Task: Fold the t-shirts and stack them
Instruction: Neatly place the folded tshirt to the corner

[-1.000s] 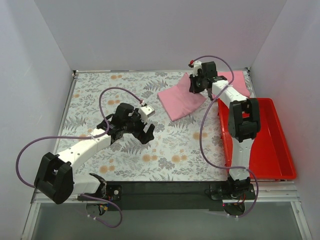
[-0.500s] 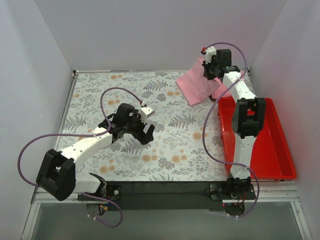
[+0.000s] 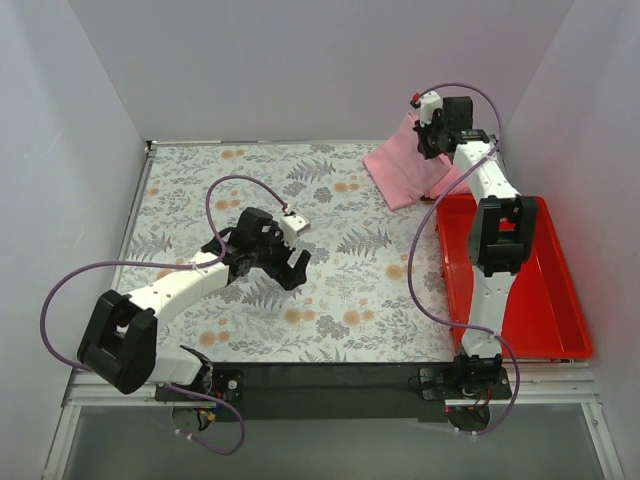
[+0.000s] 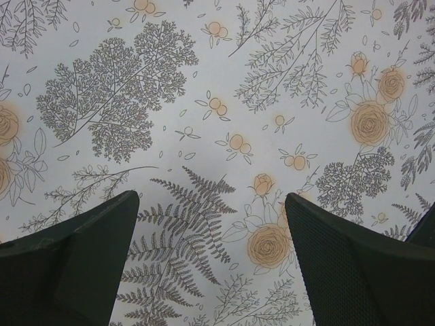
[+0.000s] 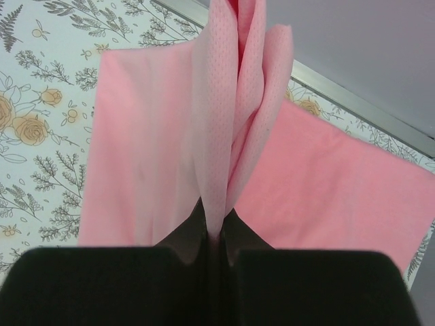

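Note:
My right gripper [image 3: 432, 128] is raised over the table's far right corner and is shut on a fold of a light-pink t-shirt [image 3: 398, 172], which hangs from it with its lower edge near the table. In the right wrist view the cloth [image 5: 221, 129] is pinched between the jaws of the right gripper [image 5: 216, 234]. A second pink t-shirt [image 5: 333, 187] [image 3: 447, 180] lies flat under and to the right of it, also seen beside the arm. My left gripper [image 3: 291, 264] hovers open over the middle of the table, and nothing lies between the fingers of the left gripper [image 4: 211, 198].
A bright-red plastic tray [image 3: 545, 300] stands along the right side of the table, next to the right arm. The table wears a floral-print cloth [image 3: 340, 290]. Grey walls close off the back and both sides.
The right gripper has lifted the pink t-shirt off the table and carried it back and to the right, over the other one. The left arm has barely moved.

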Motion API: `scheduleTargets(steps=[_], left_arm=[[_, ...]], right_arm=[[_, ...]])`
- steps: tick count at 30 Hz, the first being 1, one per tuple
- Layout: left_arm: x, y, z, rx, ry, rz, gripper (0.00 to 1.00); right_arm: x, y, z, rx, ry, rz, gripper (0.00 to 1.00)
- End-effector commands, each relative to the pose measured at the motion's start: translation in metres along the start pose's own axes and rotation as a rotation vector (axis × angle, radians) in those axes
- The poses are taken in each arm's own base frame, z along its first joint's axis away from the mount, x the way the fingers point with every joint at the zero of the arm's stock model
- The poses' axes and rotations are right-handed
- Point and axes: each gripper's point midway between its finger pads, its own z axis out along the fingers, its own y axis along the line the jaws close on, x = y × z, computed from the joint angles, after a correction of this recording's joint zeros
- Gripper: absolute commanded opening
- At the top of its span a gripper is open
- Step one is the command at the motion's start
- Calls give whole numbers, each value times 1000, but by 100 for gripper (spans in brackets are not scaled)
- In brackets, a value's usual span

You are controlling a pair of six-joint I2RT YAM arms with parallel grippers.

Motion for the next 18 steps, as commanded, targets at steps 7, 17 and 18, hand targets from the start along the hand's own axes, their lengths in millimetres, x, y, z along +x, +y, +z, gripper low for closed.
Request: scheduleTargets(steps=[7,17,18], left_arm=[[-6,6,-2,-28,-13,9,89],[-8,7,-1,-31,-12,4,89],[-9,8,-1,-31,-12,5,89]], right_arm=[[-81,-17,-65,50,-195,-25,1],[-90,-29,-85,87,-214,-8,1],[-93,-32,-88,93,-222,-5,1]])
